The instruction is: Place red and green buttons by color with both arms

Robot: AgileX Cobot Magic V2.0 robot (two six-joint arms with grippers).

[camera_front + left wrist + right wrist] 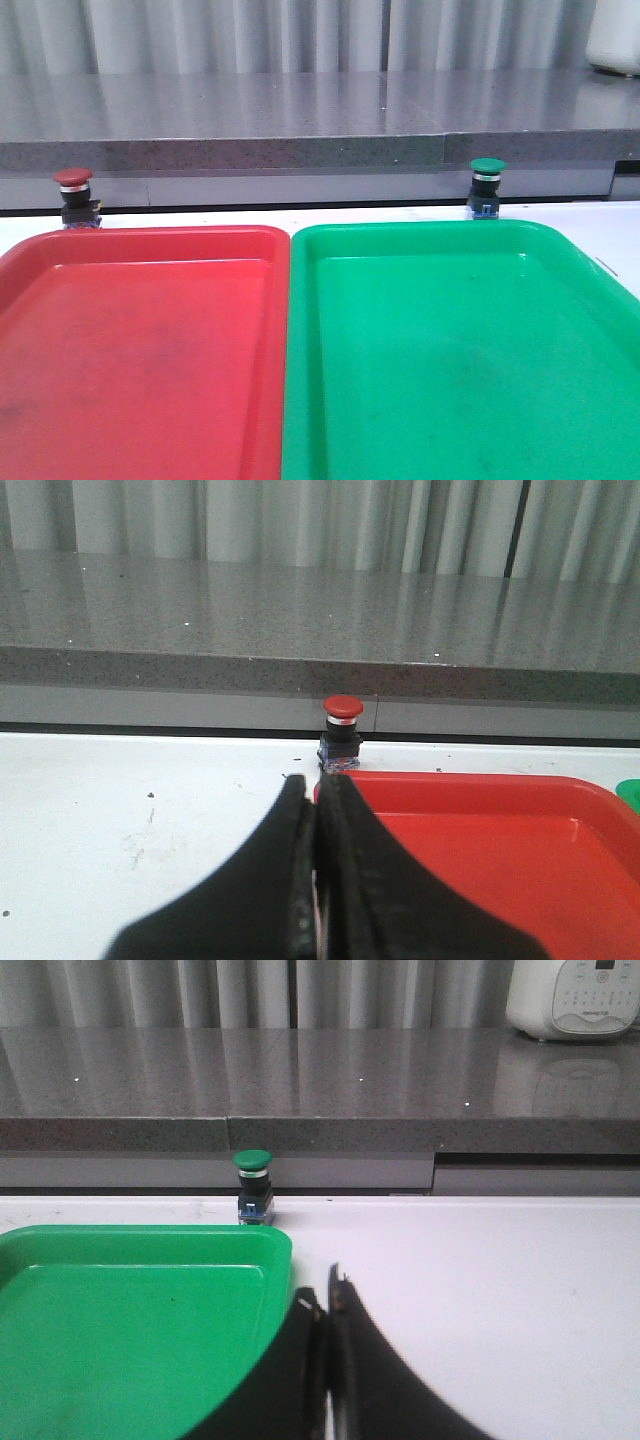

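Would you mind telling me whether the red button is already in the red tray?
Not yet. The red button stands upright on the white table just beyond the red tray's far rim, outside it.

White table (610, 235): trays (150, 340), buttons (74, 195).

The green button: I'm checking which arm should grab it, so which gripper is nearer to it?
Right. The right gripper sits by the green tray's corner, with the green button ahead beyond it. The left gripper faces the red button, away from the green one.
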